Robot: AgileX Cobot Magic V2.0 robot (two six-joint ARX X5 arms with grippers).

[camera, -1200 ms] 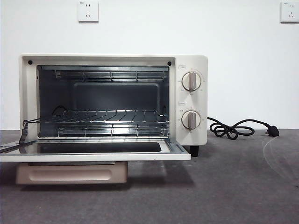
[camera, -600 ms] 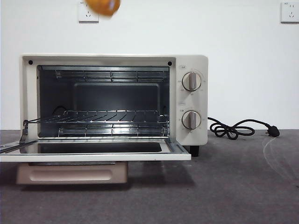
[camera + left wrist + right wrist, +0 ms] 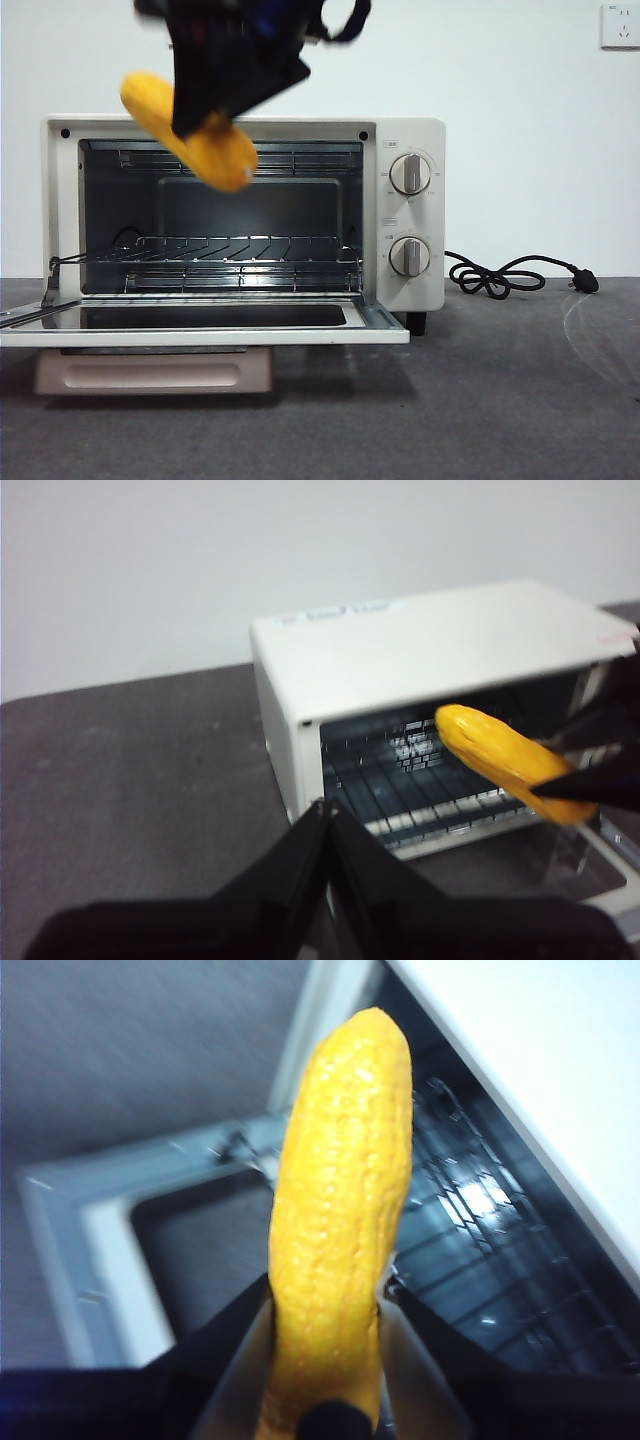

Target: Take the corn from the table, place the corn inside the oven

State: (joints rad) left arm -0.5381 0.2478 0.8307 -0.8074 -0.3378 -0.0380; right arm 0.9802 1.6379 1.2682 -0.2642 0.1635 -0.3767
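Corn [image 3: 190, 128] hangs in the air in front of the oven's [image 3: 410, 130] upper front edge, clamped between the jaws of the right gripper [image 3: 205, 118]. In the front view the cob lies tilted, one end poking out past one side of the jaws at the level of the oven's top, the other end sloping down past the other side in front of the open cavity. The right wrist view shows the cob [image 3: 340, 1210] running straight out from between the two jaws, which press on its sides near the gripper [image 3: 322, 1360] base; beyond its tip lie the dropped-open door [image 3: 90, 1250] and the wire rack [image 3: 480, 1230] inside.

Below the held cob, the door [image 3: 200, 325] lies flat and open over the desk [image 3: 500, 400], and the rack [image 3: 240, 250] inside the cavity carries nothing. The oven's two knobs [image 3: 409, 173] sit on its front panel, and a black cord [image 3: 510, 275] curls on the desk beside it.

The left gripper [image 3: 326, 820] waits apart from the oven, its jaws pressed together at the tips with nothing between them; from it the corn [image 3: 505, 758] shows ahead, in front of the oven's [image 3: 420, 650] opening.
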